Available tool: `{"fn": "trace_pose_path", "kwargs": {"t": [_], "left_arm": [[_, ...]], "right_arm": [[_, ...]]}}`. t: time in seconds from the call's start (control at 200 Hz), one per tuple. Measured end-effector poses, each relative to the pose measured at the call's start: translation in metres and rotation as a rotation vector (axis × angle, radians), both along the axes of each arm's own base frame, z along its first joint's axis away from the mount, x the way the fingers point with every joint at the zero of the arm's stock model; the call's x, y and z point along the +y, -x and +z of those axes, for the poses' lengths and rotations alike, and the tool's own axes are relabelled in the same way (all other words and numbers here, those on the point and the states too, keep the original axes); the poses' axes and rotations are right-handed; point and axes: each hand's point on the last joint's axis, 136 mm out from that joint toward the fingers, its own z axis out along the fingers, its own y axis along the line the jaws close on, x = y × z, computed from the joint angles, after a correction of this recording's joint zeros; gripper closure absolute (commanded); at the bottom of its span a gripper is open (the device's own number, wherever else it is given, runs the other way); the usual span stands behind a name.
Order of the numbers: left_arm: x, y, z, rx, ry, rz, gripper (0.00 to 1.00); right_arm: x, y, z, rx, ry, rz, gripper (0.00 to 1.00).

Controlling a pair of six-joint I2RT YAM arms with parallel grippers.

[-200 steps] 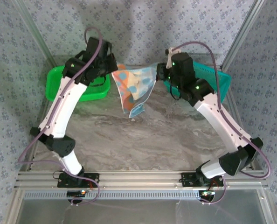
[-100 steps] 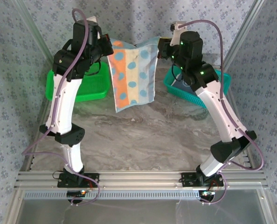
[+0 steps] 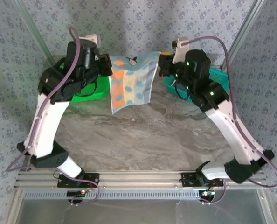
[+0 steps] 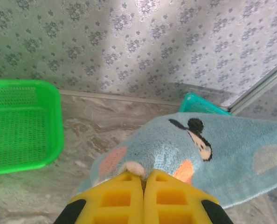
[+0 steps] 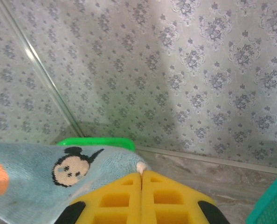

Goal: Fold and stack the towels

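Grey marble-patterned tabletop (image 3: 143, 135) carries rigid green plastic mesh basket (image 4: 22, 123); rigid teal plastic basket (image 3: 220, 76) well right of green basket.

The towel (image 4: 176, 149) is showing soft, fuzzy cloth with a matt nap. The left gripper (image 4: 143, 175) and right gripper (image 5: 141, 176) are looking like smooth yellow plastic, moulded in hollow cells. The green basket (image 4: 22, 126) at far left is gleaming as perforated plastic. The table (image 3: 143, 135) is appearing smooth and marble-patterned; the near rail (image 3: 143, 178) is shining as ribbed metal.
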Motion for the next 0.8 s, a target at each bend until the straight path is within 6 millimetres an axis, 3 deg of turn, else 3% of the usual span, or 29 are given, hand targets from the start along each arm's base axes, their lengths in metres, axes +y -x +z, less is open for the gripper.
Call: {"fn": "trace_pose_path", "kwargs": {"t": [0.18, 0.345, 0.43, 0.525, 0.655, 0.8], "left_arm": [[0.009, 0.040, 0.009, -0.035, 0.065, -0.017, 1.00], [0.017, 0.045, 0.013, -0.062, 0.097, 0.014, 1.00], [0.012, 0.032, 0.008, -0.055, 0.096, 0.032, 1.00], [0.005, 0.004, -0.011, -0.009, 0.078, 0.062, 1.00], [-0.004, -0.039, -0.056, 0.103, 0.041, 0.080, 1.00], [-0.001, -0.108, -0.117, 0.238, 0.012, 0.132, 1.00]], "right_arm": [[-0.005, 0.058, 0.024, -0.051, -0.020, 0.039, 1.00], [-0.017, 0.059, 0.016, -0.031, -0.002, 0.004, 1.00], [-0.019, 0.039, -0.002, 0.020, 0.014, -0.021, 1.00], [-0.020, 0.009, -0.027, 0.095, 0.027, -0.053, 1.00], [-0.016, -0.026, -0.063, 0.194, 0.035, -0.057, 1.00], [-0.016, -0.095, -0.112, 0.321, 0.011, -0.077, 1.00]]}}
